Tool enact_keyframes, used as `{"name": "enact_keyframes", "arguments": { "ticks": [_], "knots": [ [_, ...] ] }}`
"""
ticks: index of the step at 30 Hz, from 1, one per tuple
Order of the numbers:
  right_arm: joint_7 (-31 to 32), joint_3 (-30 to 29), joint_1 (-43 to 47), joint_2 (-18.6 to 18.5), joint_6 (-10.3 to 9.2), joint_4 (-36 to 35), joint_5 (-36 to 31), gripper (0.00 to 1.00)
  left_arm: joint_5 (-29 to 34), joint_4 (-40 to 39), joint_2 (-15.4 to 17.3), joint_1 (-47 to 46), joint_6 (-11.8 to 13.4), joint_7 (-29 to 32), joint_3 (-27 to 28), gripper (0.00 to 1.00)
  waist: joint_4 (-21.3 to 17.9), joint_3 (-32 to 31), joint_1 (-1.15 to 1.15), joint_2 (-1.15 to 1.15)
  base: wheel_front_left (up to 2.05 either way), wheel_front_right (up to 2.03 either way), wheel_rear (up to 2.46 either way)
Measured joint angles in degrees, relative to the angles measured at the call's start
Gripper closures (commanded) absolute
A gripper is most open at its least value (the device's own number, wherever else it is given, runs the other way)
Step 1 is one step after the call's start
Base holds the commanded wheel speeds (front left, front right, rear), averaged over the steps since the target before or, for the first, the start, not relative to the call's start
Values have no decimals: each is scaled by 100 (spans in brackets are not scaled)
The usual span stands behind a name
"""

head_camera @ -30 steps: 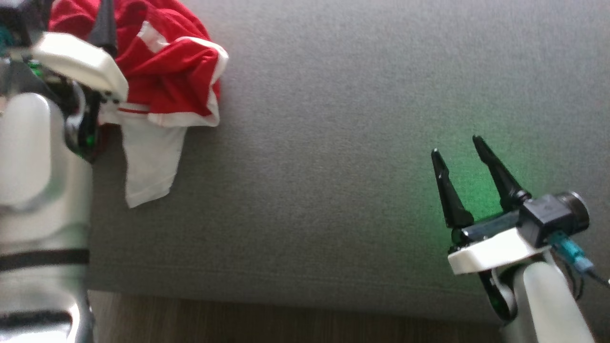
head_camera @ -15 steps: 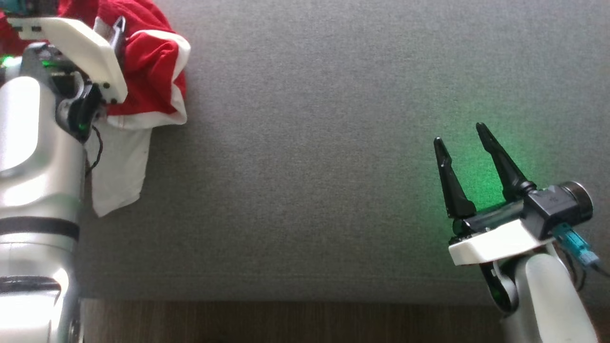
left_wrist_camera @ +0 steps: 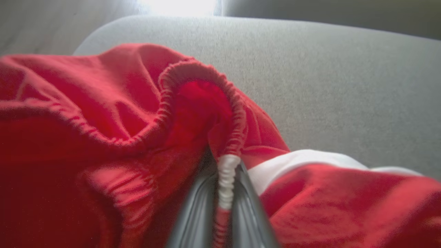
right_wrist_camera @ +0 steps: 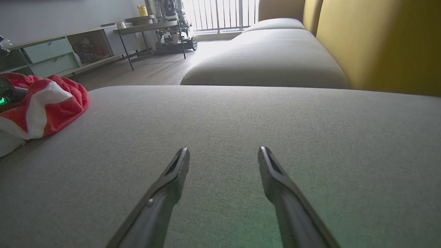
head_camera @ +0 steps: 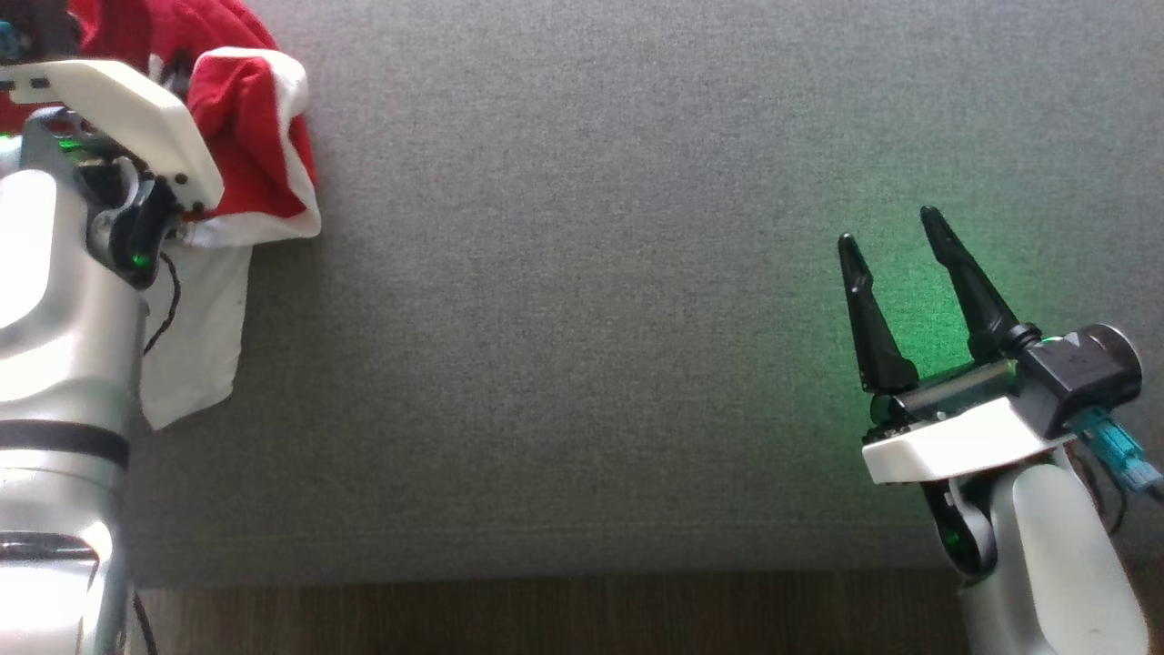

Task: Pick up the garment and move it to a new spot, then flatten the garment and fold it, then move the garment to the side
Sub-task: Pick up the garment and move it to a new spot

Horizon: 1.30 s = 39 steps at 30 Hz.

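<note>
The garment (head_camera: 259,136) is red with white panels and lies crumpled at the far left of the grey cushion; a white part (head_camera: 195,337) trails toward the front edge. In the left wrist view my left gripper (left_wrist_camera: 225,167) is shut on a gathered elastic edge of the garment (left_wrist_camera: 117,113), a white stretch of that edge pinched between the fingers. My right gripper (head_camera: 888,225) hovers open over bare cushion at the right, far from the cloth. Its wrist view shows the right gripper (right_wrist_camera: 224,149) with nothing between the fingers and the garment (right_wrist_camera: 51,100) off to the left.
The grey sofa cushion (head_camera: 582,318) spreads wide between the arms, its front edge meeting wooden floor (head_camera: 546,619). A yellow backrest (right_wrist_camera: 379,41) runs along the right, a second cushion (right_wrist_camera: 268,58) lies beyond, and low shelving (right_wrist_camera: 51,57) stands across the room.
My left gripper has closed on the garment's elastic edge. The head camera has shifted, so the cloth sits further left in the picture. The right gripper stays open.
</note>
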Motion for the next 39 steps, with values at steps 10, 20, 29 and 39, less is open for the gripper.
{"name": "enact_keyframes", "arguments": {
  "ticks": [10, 20, 29, 39],
  "knots": [
    [0, 71, 12, 0, 0, 76, 90, 0, -469, -492, 182, -3, 0, -980, -352, 100, 80, -405, -1, 0, 0, 0, 0],
    [0, 211, 63, 0, 0, 140, 343, 0, -1193, -1812, 207, -116, 0, -1062, -504, 100, -82, -946, -1, 0, 0, 0, 0],
    [0, 408, 150, 0, 0, 88, 724, 0, -1623, -3017, -58, -190, 153, -299, -541, 100, -861, -1183, -1, 0, 0, 0, 0],
    [0, 458, 107, 0, 0, -119, 1116, 0, -1511, -3406, -461, -14, 304, -59, -1154, 100, -1923, -1043, -1, 0, 0, 0, 0]
  ]
}}
